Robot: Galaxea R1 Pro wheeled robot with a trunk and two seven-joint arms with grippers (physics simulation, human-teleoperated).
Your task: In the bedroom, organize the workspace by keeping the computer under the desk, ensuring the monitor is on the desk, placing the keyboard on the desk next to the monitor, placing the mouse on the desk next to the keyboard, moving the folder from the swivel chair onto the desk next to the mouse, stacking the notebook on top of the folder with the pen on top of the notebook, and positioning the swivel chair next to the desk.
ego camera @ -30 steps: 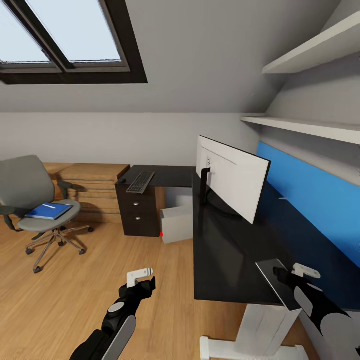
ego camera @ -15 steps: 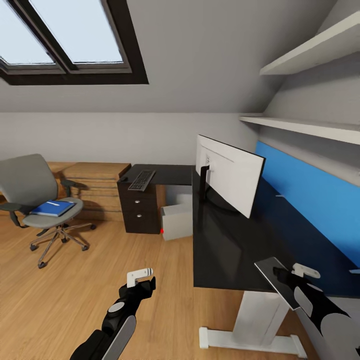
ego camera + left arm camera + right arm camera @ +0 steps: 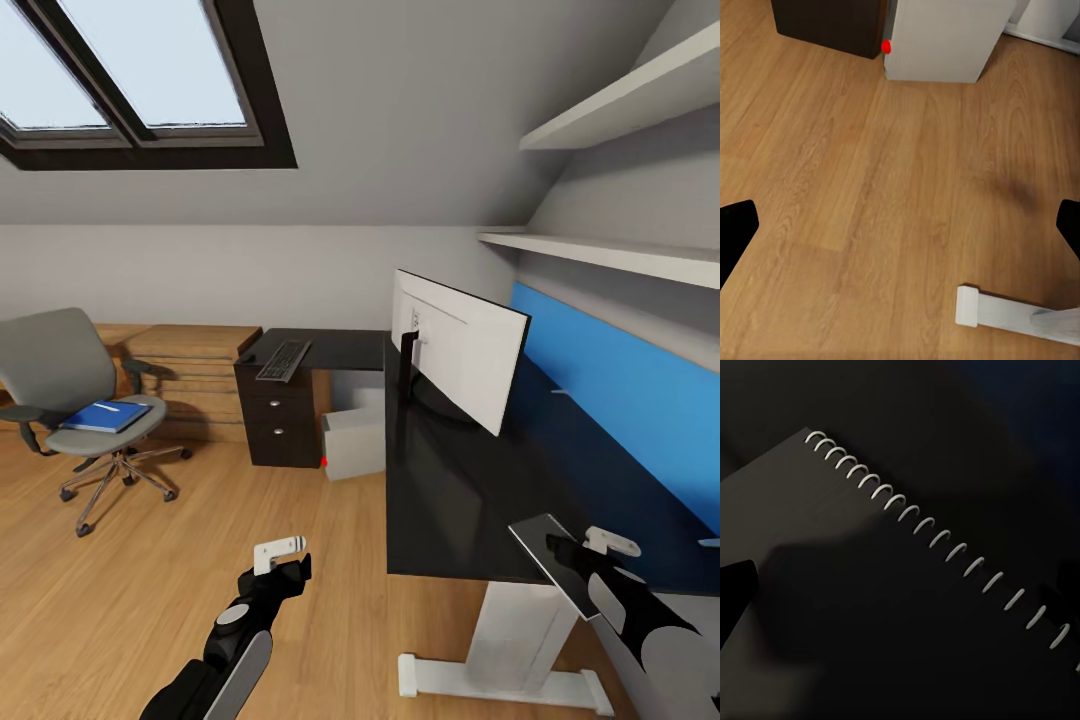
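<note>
Notebook (image 3: 556, 560) in clenched right claw (image 3: 592, 545) over desk (image 3: 450, 500); left claw (image 3: 283, 556) released; no legible writing

In the head view, the large L-shaped glossy black desk (image 3: 450, 500) runs from 3 o'clock to centre; the wide flat monitor (image 3: 462, 350) stands on it, the slim keyboard (image 3: 283, 361) on its far wing at 11 o'clock. The pale grey tower computer (image 3: 352, 445) sits beneath. At 9 o'clock, the grey upholstered swivel chair (image 3: 60, 385) carries the flat blue folder (image 3: 100, 417).
</note>
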